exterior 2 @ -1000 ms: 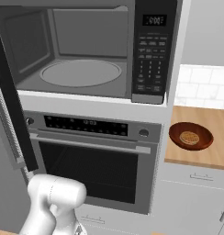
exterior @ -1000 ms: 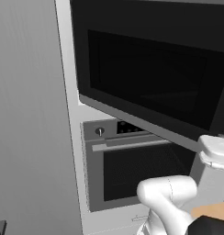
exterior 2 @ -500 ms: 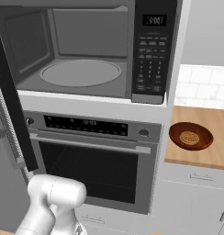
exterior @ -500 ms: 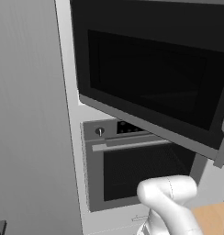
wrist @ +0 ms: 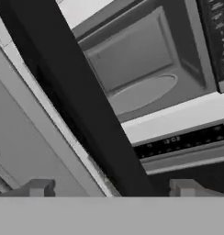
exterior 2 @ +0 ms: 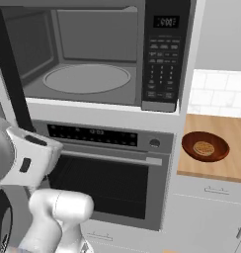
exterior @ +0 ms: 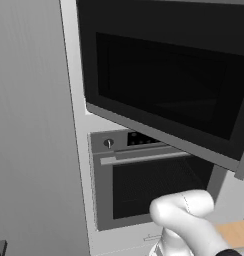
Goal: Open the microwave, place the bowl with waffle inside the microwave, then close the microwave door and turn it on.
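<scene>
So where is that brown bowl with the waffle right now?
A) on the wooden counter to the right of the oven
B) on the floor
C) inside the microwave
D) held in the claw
A: the bowl with its waffle sits on the wooden counter, while the microwave stands open, its turntable bare.

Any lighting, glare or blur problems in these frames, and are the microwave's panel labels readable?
Right base view: even, flat rendered light, no glare; microwave cavity clearly lit, button panel labels too small to read. Left base view: microwave door window is near-black with no reflections. Hand view: soft and coarse, door edge a dark band across the frame; open claw tips sharp enough.
</scene>
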